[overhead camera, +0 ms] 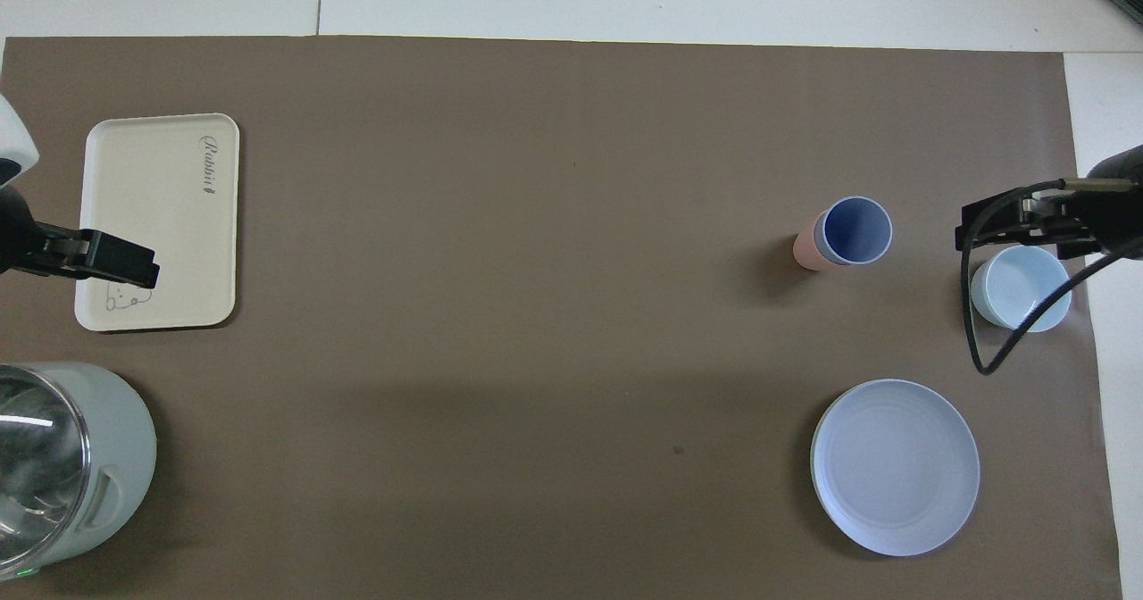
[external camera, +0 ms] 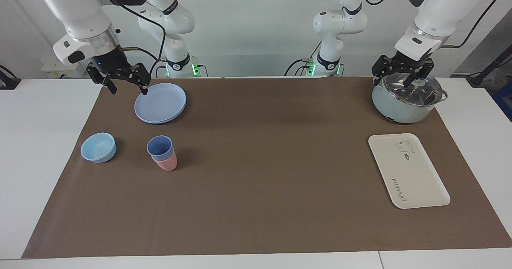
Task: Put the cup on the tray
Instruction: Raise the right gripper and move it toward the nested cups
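The periwinkle-blue cup (external camera: 159, 145) stands upright, nested inside a salmon-pink tumbler (external camera: 166, 165), on the brown mat toward the right arm's end; it also shows in the overhead view (overhead camera: 857, 229). The cream-white tray (external camera: 408, 171) with the bear drawing lies flat and empty toward the left arm's end, and shows in the overhead view too (overhead camera: 161, 198). My right gripper (external camera: 129, 92) is open and empty, raised near the cup and the light-blue bowl. My left gripper (external camera: 392, 83) is open and empty, raised near the tray.
A round blue plate (external camera: 160, 103) lies nearer to the robots than the cup. A light-blue bowl (external camera: 98, 147) sits beside the cup near the mat's edge. A pale green pot with a glass lid (external camera: 404, 101) stands nearer to the robots than the tray.
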Controlling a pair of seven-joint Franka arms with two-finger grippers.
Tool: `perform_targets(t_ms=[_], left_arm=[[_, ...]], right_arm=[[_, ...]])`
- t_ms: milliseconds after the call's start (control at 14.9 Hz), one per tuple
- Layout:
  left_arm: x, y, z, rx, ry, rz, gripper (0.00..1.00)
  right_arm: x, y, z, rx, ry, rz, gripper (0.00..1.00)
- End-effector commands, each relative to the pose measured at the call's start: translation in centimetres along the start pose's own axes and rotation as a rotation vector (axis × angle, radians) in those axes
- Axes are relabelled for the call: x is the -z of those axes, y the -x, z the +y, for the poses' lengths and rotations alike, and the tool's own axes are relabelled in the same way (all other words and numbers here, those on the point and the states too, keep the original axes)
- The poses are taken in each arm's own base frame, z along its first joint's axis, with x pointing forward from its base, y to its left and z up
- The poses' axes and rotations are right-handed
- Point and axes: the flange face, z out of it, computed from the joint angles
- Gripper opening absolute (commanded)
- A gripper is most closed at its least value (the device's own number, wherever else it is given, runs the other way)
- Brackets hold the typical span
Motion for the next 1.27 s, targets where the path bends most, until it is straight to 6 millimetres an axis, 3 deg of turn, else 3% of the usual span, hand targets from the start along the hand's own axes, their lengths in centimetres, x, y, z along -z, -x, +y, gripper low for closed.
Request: perform_targets(t_ms=[0,469,670,804,938,1206], left_arm=[[0.0,0.5,0.2,-0.001,0.003,0.004,1.00],[0.0,0.7,0.2,-0.002,0.003,0.003,1.00],[-0.3,0.6,0.2,-0.001,0.002,0.009,1.00],[-0.4,0.6,0.2,-0.002,0.002,0.009,1.00],[-0.4,0.7,0.1,-0.001,0.002,0.010,1.00],[-0.7,0.7,0.2,0.000,0.001,0.018,1.00]], right_arm=[[0.1,0.0,0.2,-0.009,-0.001,-0.013,1.00],[0.2,0.2,-0.3,-0.003,-0.002,-0.015,1.00],[0.2,0.0,1.0,-0.024,-0.002,-0.013,1.00],[0.1,-0.1,2.9,-0.059,-0.003,-0.011,1.00],[0.3,-0.7,3.2,-0.101,-0.006,0.020,0.99],[-1.4,-2.9,3.8,-0.412,-0.022,0.070,0.95]])
